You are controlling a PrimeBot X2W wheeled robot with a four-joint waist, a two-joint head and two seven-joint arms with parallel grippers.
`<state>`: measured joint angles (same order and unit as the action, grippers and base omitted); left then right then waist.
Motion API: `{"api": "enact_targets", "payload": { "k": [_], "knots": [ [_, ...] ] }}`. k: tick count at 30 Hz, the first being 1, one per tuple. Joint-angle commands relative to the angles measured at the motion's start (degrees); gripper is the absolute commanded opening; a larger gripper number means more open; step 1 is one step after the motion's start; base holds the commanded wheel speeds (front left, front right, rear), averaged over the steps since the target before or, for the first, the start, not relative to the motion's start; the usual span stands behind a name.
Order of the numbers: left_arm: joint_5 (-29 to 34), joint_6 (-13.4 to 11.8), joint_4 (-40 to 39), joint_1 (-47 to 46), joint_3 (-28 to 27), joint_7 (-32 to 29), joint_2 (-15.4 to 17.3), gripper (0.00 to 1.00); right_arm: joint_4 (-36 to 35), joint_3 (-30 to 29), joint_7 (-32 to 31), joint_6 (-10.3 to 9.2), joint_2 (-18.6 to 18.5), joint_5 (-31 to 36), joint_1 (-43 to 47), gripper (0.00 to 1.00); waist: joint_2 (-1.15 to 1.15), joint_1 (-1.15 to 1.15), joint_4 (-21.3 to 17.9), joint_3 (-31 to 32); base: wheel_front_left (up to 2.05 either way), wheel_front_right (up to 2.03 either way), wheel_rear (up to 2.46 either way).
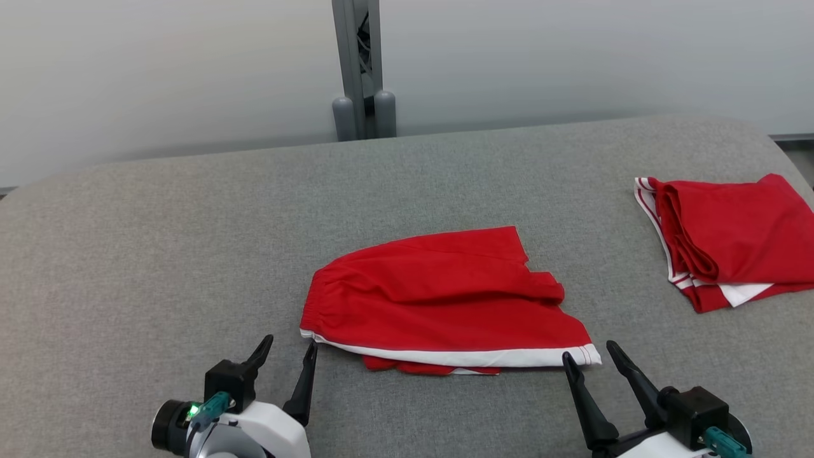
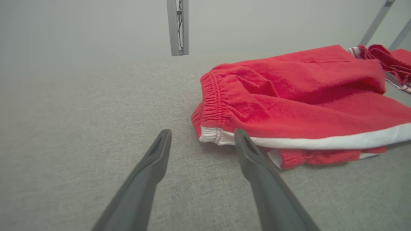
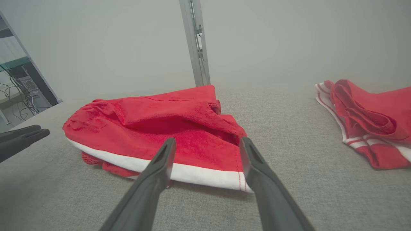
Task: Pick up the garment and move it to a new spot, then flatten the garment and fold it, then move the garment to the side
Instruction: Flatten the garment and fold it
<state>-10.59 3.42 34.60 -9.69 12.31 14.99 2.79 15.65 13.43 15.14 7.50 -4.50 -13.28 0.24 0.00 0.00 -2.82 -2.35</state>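
Note:
The garment [image 1: 439,299] is a pair of red shorts with a white side stripe, lying folded in half mid-table, its elastic waistband toward the left; it also shows as garment [image 2: 289,106] and garment [image 3: 160,128]. My left gripper [image 1: 289,346] stands open just left of the waistband corner, its left gripper [image 2: 202,136] fingertips empty, the right one close by the white corner. At the hem corner, the right gripper [image 1: 588,353] is open, and the right gripper [image 3: 207,142] fingertips sit above the white stripe, holding nothing.
A second red garment with white stripes [image 1: 731,242] lies folded at the table's right edge. The grey cloth-covered table [image 1: 159,267] has rounded far corners. A grey metal post [image 1: 359,70] rises behind it against a pale wall.

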Motion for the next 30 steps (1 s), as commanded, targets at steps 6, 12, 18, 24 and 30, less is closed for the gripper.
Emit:
{"api": "enact_targets", "payload": {
  "k": [6, 12, 18, 24, 30],
  "knots": [
    [0.48, 1.98, 7.47, -6.67, 1.04, 0.17, 0.34, 0.89, -0.37, -0.08, 0.07, -0.02, -1.02, -0.27, -1.85, 1.0, 0.0, 0.0, -1.03, -2.76, 0.0, 0.0, 0.0],
    [0.4, 2.49, 12.1, -9.59, 1.41, 0.17, 0.32, 0.69, -0.68, -0.13, 0.06, -0.02, -1.07, -0.15, -2.78, 1.0, 0.0, 0.0, -1.57, -4.08, 0.0, 0.0, 0.0],
    [-0.66, 3.46, 13.36, -10.81, 2.28, 0.17, 0.31, 0.55, -0.53, 0.05, 0.06, -0.02, -1.01, -0.42, -3.35, 1.0, 0.0, 0.0, -1.94, -4.58, 0.0, 0.0, 0.0],
    [-1.53, 3.87, 15.07, -11.14, 2.68, 0.17, 0.37, 0.6, -0.02, 0.7, 0.07, -0.02, -1.19, -0.79, -3.75, 1.0, 0.0, 0.0, -2.41, -4.24, 0.0, 0.0, 0.0],
    [-2.02, 3.98, 15.27, -11.77, 2.87, 0.17, 0.42, 0.18, -0.09, 1.03, 0.06, -0.02, -1.72, -0.96, -4.11, 1.0, 0.0, 0.0, -2.77, -4.04, 0.0, 0.0, 0.0]
  ]
}}
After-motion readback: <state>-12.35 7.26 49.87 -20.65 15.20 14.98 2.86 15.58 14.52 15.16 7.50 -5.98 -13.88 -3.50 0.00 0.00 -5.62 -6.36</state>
